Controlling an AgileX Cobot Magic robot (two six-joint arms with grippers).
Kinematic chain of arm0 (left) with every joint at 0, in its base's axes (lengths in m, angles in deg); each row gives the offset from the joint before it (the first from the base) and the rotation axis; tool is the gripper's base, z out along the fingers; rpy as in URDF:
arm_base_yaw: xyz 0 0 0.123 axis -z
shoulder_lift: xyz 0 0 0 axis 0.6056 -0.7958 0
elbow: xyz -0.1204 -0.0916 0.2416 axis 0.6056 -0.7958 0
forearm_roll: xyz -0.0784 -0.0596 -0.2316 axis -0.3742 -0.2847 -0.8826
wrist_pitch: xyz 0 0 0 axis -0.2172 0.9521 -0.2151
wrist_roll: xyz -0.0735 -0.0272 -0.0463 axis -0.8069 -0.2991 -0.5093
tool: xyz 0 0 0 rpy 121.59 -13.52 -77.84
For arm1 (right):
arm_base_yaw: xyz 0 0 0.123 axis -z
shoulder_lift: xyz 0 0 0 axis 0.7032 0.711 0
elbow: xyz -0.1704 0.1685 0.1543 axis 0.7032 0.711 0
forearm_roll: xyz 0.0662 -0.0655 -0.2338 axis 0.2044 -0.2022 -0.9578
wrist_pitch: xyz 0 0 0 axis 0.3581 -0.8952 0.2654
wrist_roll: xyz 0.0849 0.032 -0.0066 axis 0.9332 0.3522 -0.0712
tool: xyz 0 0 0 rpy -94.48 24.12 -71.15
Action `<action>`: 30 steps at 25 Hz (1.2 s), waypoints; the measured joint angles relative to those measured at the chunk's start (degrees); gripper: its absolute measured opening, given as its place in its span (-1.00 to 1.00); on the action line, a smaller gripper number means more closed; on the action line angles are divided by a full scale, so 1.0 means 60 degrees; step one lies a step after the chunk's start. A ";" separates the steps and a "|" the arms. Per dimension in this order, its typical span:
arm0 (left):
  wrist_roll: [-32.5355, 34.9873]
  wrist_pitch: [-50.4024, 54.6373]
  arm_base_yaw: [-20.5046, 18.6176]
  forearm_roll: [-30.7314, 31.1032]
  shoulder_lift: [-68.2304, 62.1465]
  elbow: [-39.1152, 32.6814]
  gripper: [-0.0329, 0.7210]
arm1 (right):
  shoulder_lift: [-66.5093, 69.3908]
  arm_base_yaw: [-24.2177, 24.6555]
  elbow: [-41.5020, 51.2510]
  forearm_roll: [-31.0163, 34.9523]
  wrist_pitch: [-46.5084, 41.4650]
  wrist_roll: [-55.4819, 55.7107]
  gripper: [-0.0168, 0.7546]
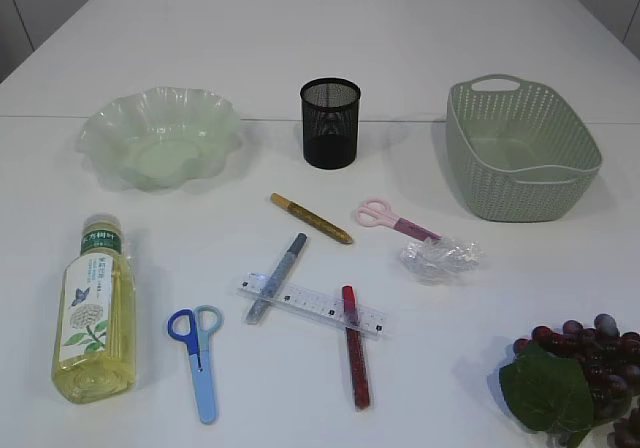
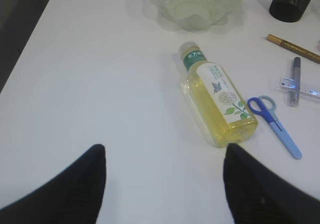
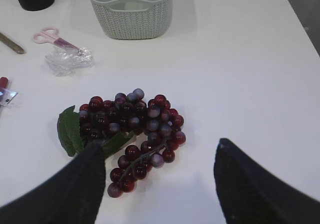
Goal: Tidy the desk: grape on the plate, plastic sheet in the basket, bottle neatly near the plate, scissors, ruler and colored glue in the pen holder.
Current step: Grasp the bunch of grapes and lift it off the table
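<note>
Purple grapes lie near right on the counter, the plate far left. Both pincers, left and right, gape empty; a loose grasp across that distance could shed the bunch.

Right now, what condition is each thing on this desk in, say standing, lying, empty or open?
bottle: lying on its side, capped
plate: empty
pen holder: upright, looks empty
basket: upright, empty
blue scissors: closed, flat
pink scissors: tip under the plastic sheet
plastic sheet: crumpled
ruler: flat, lying across two glue pens
grape: on the table
left gripper: open
right gripper: open
</note>
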 joint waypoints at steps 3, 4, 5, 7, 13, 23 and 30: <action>0.0000 0.0000 0.0000 0.0000 0.0000 0.0000 0.49 | 0.0000 0.0000 0.0000 0.0000 0.0000 0.0000 0.42; 0.0000 0.0000 0.0000 -0.0014 0.0000 0.0000 0.49 | 0.0000 0.0000 0.0000 0.0000 0.0000 0.0000 0.42; 0.0000 0.0000 0.0000 -0.0014 0.0000 0.0000 0.49 | 0.0000 0.0000 0.0000 0.0000 0.0000 0.0000 0.42; 0.0000 0.0000 0.0000 -0.0014 0.0000 0.0000 0.49 | 0.0000 0.0000 0.0000 0.0000 0.0000 0.0000 0.42; 0.0000 0.0000 0.0000 -0.0014 0.0000 0.0000 0.49 | 0.0000 0.0000 0.0000 0.0000 0.0000 0.0000 0.42; 0.0000 0.0000 0.0000 -0.0014 0.0000 0.0000 0.44 | 0.0000 0.0000 0.0000 0.0000 0.0000 0.0000 0.42; 0.0000 0.0000 0.0000 -0.0014 0.0000 0.0000 0.44 | 0.0000 0.0000 0.0000 0.0000 0.0000 0.0000 0.42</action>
